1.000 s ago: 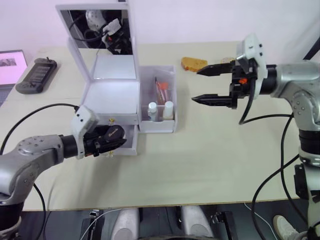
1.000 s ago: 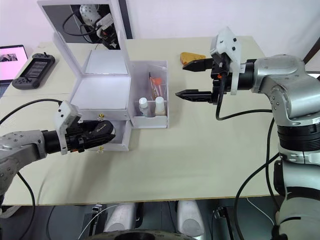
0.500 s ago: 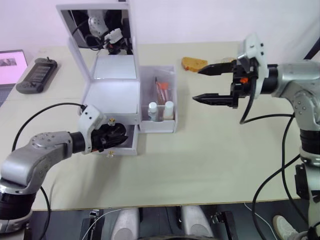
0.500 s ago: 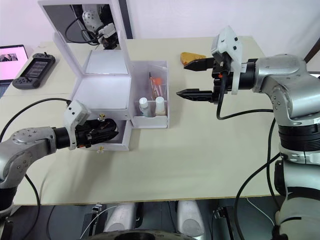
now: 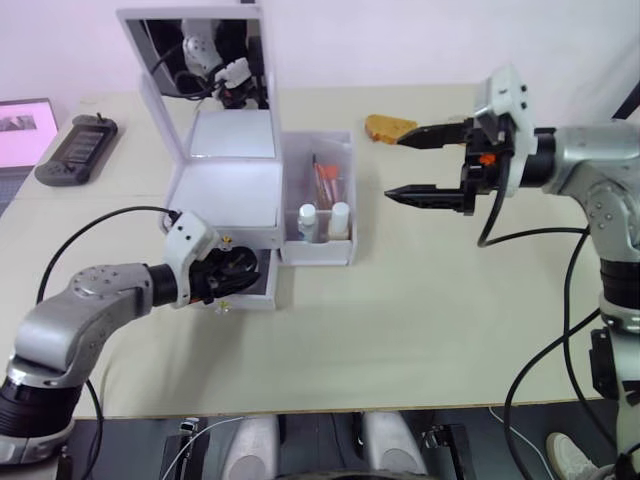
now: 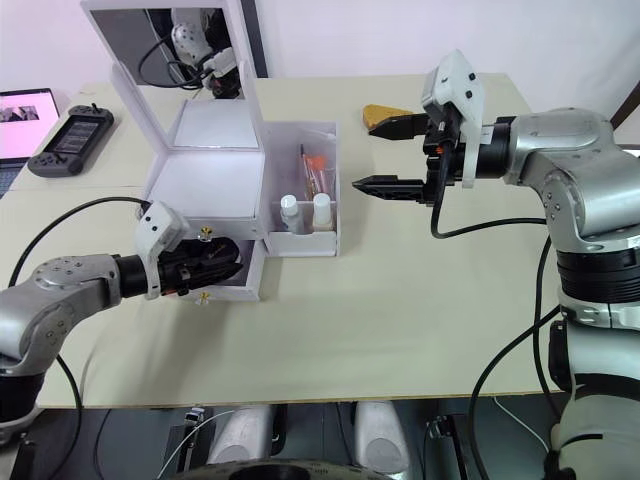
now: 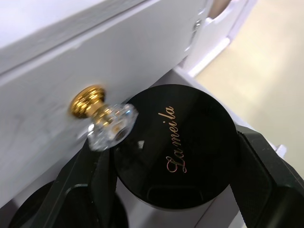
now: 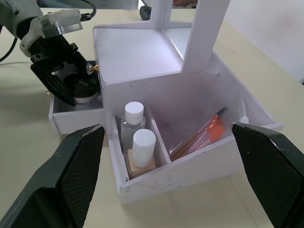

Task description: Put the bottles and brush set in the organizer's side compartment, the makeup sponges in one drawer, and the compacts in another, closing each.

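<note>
Left gripper [image 5: 232,272] has pushed further in toward the organizer [image 5: 225,195], jaws clamped on a black compact [image 7: 175,147] over the open lower drawer [image 8: 76,111], just under the upper drawer's crystal knob [image 7: 90,100]. Right gripper [image 5: 425,165] hangs beside the side compartment [image 5: 318,215], jaws wide apart. Bottles [image 8: 135,137] and brush set [image 8: 199,135] sit in that compartment.

The round black compact [image 7: 178,145] has a glossy smooth plastic lid with gold script; the white plastic organizer [image 7: 85,66] looks matt, its knob [image 7: 92,99] clear crystal on polished gold metal.
</note>
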